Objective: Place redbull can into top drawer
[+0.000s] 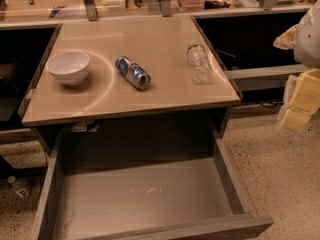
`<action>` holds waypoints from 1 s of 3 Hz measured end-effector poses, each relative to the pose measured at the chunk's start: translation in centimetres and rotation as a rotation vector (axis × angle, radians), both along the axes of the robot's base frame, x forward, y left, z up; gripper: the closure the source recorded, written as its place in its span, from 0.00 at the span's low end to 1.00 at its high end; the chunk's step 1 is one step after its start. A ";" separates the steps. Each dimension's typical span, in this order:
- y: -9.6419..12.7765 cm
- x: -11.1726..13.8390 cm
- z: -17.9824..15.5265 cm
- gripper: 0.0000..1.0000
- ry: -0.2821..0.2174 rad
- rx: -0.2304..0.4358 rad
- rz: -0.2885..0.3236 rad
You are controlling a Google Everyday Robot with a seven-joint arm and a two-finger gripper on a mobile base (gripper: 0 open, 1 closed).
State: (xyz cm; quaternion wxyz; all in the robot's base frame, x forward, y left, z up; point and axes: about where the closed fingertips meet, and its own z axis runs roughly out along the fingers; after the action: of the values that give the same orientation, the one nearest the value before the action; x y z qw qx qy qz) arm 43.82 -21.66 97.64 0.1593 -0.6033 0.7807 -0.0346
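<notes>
The redbull can lies on its side near the middle of the tan tabletop, its silver top pointing to the front right. The top drawer is pulled out wide below the tabletop, and its scuffed grey bottom holds nothing. My gripper is at the far right edge of the view, off the table's right side and over the floor. It is well away from the can and holds nothing that I can see. The white arm rises above it.
A white bowl stands at the left of the tabletop. A clear plastic bottle is at the right, near the edge. Metal posts and clutter line the back. Dark open spaces flank the table, with speckled floor to the right.
</notes>
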 end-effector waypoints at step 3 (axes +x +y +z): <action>5.9 4.1 -1.3 0.00 0.055 -0.060 0.044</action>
State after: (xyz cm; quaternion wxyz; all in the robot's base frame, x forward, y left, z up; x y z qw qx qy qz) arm 47.94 -15.79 96.31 0.1201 -0.6256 0.7699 -0.0379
